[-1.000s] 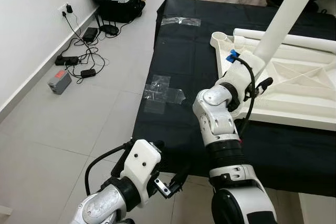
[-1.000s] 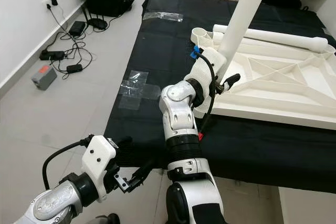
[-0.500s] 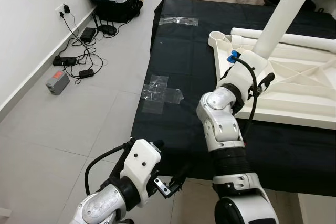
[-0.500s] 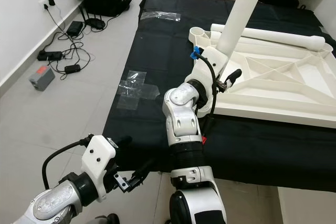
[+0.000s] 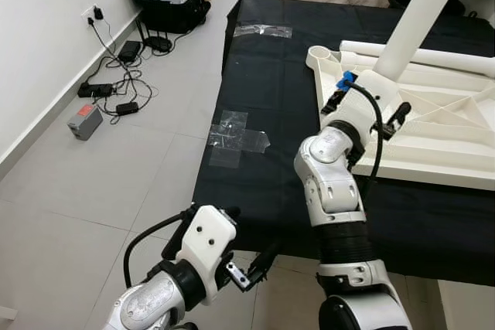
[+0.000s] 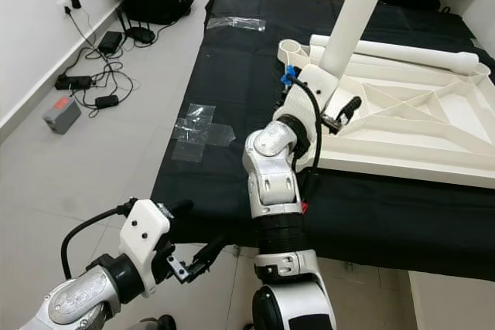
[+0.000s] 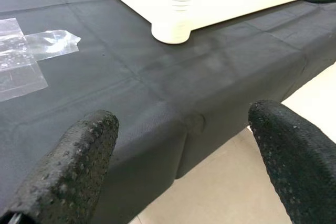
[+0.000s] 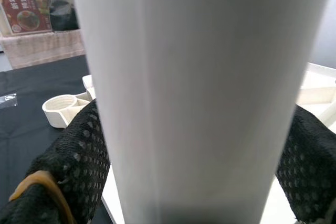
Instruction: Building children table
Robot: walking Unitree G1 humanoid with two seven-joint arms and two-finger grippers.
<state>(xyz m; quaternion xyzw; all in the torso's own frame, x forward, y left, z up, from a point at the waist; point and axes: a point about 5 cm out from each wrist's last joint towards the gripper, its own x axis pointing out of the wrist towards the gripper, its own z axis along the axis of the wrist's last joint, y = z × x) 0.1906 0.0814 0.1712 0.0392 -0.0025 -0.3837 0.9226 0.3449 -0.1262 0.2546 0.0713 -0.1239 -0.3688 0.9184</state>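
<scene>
Nearest the camera, the left tool [image 5: 251, 268] hangs low over the grey tiled floor [image 5: 93, 183], just off the near edge of the desk [image 5: 255, 183], which is draped in a black cloth. Its two black fingers [image 7: 79, 166] are spread apart with nothing between them, and it sits where it was a second ago.

On the cloth near the desk's left edge lies a patch of clear tape [image 5: 236, 133], with a second strip of tape [image 5: 265, 31] toward the far left corner.

Further in, the right arm reaches up and forward over the desk. The right tool [image 5: 371, 110] is pinching the white table leg [image 5: 418, 25], a thick round post that stands tilted and rises out of the top of the view; in the wrist view a black pad [image 8: 79, 156] presses on each side of the post. Compared with a second ago, the forearm has barely moved, and the tool keeps the same grip on the post.

The leg meets the white tabletop [image 5: 441, 125], which lies upside down on the right part of the desk, ribs facing up. At its far left corner is a round threaded socket [image 5: 321, 56]. Another white leg [image 5: 433, 58] lies flat along the tabletop's far edge.

On the floor by the left wall are tangled cables [image 5: 120, 75] and a black bag [image 5: 174, 1].
</scene>
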